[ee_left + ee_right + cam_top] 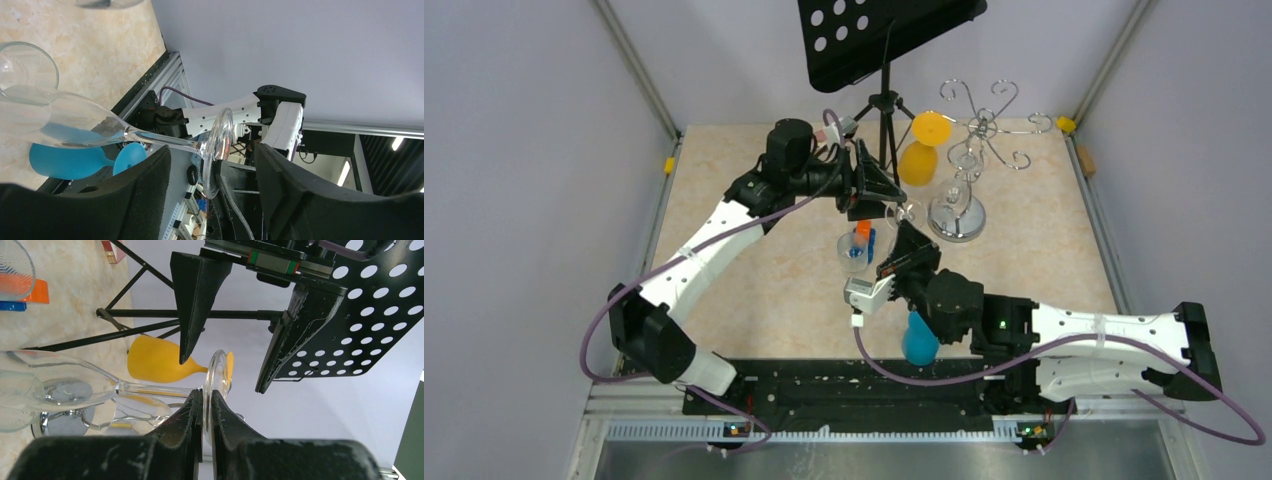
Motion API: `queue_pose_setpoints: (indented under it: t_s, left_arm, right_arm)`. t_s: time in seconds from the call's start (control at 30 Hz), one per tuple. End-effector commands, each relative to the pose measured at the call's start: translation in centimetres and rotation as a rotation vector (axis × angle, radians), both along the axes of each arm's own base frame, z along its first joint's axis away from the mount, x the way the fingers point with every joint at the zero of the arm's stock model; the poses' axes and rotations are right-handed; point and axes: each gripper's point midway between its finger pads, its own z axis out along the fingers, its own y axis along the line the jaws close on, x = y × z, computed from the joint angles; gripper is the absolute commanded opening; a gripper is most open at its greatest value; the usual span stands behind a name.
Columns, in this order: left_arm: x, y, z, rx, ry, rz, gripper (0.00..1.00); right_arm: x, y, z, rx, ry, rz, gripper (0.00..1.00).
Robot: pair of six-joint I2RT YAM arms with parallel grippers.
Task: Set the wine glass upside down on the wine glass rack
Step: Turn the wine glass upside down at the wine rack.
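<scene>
Your right gripper point(206, 399) is clamped on the foot of the clear wine glass point(80, 385). It holds the glass upside down in the air, just beside the base of the wine glass rack point(957, 215). Your left gripper point(212, 165) stands parted, one finger on either side of that same foot.

Top view overhead, wrist views close, sharing the wine glass point(75, 117)
</scene>
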Motion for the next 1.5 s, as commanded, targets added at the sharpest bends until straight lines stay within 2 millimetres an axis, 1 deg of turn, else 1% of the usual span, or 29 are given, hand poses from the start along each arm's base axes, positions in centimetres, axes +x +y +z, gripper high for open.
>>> queue_pose_setpoints:
  t_s: [0.0, 0.27, 0.4, 0.63, 0.67, 0.9, 0.93, 1.03, 1.07, 1.13, 1.23, 1.3, 1.37, 1.47]
  left_arm:
    - [-0.8, -0.6, 2.0, -0.040, -0.083, -0.041, 0.63]
    - [-1.4, -1.2, 1.9, -0.042, -0.080, -0.068, 0.45]
    - [-1.7, -1.4, 1.9, -0.047, -0.075, -0.085, 0.31]
    - [-1.8, -1.8, 1.8, -0.053, -0.069, -0.099, 0.02]
    - [-1.8, -1.8, 1.8, -0.053, -0.067, -0.101, 0.00]
    - [-1.6, -1.8, 1.5, -0.046, -0.072, -0.094, 0.00]
    - [-1.6, -1.9, 1.4, -0.045, -0.072, -0.094, 0.00]
    - [-1.4, -1.8, 1.4, -0.043, -0.075, -0.087, 0.00]
    - [-1.5, -1.9, 1.4, -0.043, -0.074, -0.087, 0.00]
    - [-1.5, -1.9, 1.4, -0.042, -0.075, -0.088, 0.00]
    - [-1.4, -1.9, 1.3, -0.039, -0.074, -0.086, 0.00]
    - [-1.4, -1.8, 1.2, -0.036, -0.076, -0.084, 0.00]
    - [-1.4, -1.8, 1.1, -0.035, -0.077, -0.084, 0.00]
    - [-1.4, -1.8, 1.0, -0.033, -0.076, -0.085, 0.00]
  right_arm:
    - [-0.3, -0.5, 1.9, 0.072, -0.022, -0.010, 0.00]
    - [-0.4, -0.3, 2.0, 0.079, -0.022, -0.005, 0.00]
    - [-0.5, -0.4, 2.1, 0.085, -0.024, -0.005, 0.00]
    - [-0.4, -0.4, 1.9, 0.084, -0.020, -0.008, 0.00]
    - [-0.4, -0.4, 1.8, 0.082, -0.018, -0.009, 0.00]
    - [-0.5, -0.3, 1.5, 0.072, -0.006, -0.005, 0.00]
    - [-0.5, -0.3, 1.4, 0.071, -0.004, -0.007, 0.07]
    - [-0.5, -0.3, 1.1, 0.067, 0.006, -0.007, 0.43]
    - [-0.5, -0.3, 1.0, 0.066, 0.009, -0.007, 0.53]
    - [-0.5, -0.2, 0.9, 0.067, 0.014, -0.009, 0.67]
    - [-0.4, -0.1, 0.7, 0.072, 0.023, -0.007, 0.80]
    - [-0.5, 0.1, 0.7, 0.082, 0.038, -0.003, 0.86]
    - [-0.6, 0.2, 0.6, 0.101, 0.064, 0.004, 0.90]
    - [-0.9, 0.7, 0.4, 0.129, 0.129, 0.023, 0.91]
